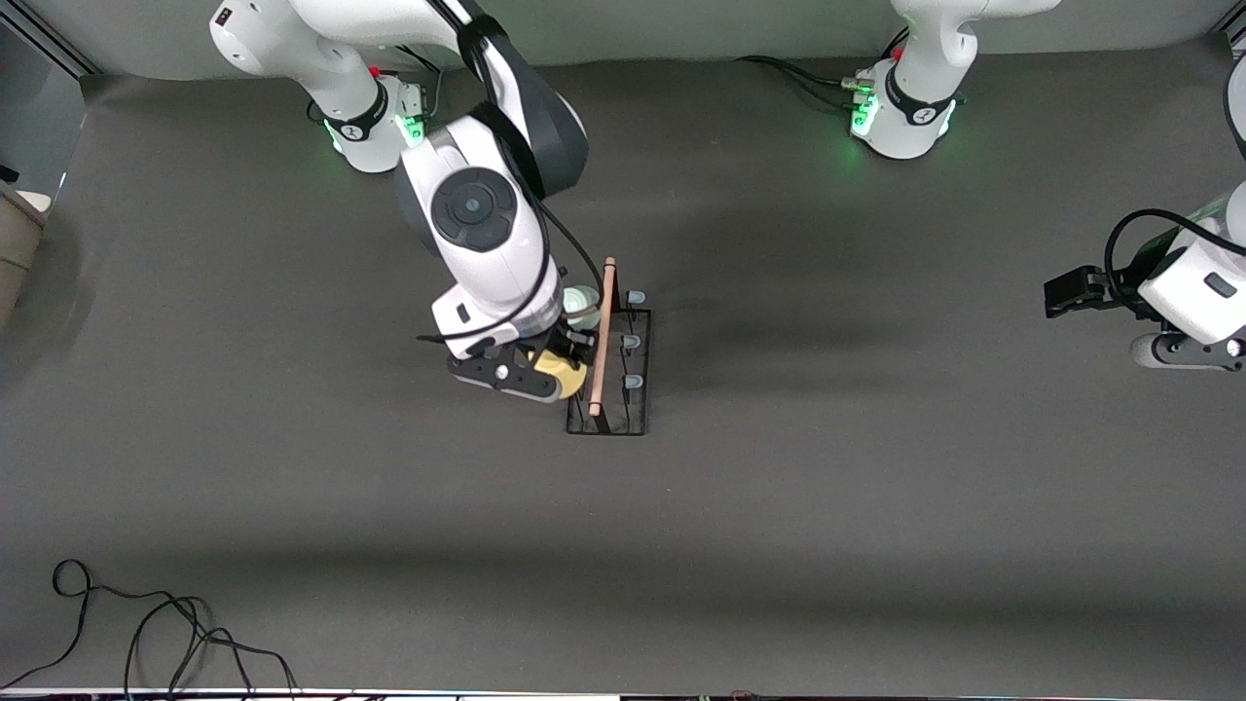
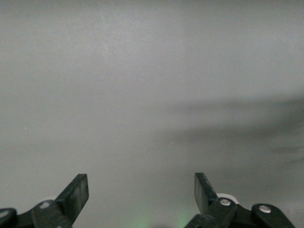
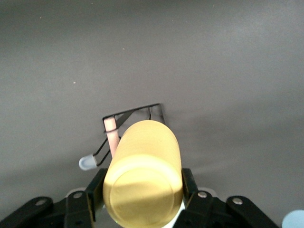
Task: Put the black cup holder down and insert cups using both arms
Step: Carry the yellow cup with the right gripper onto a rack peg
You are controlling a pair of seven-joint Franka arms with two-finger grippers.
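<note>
Yellow cup (image 3: pixel 142 175): plain tapered tumbler, smooth and unmarked; I see it upside down in the right gripper (image 1: pixel 557 375), base toward the wrist camera, just beside the rack on the right arm's side
Black cup holder (image 1: pixel 633 414): black wire rack with a rectangular base, standing mid-table; pale wooden rod (image 1: pixel 604 336) along its top; three pale blue prong tips (image 1: pixel 630 342) show on the side toward the left arm
Mint cup (image 1: pixel 582 302): I glimpse a pale green cup at the rack, largely hidden by the right arm
Right gripper: fingers pinching the yellow cup from both sides
Left gripper (image 2: pixel 141 192): fingers spread wide, nothing between them; waits over bare table at the left arm's end
</note>
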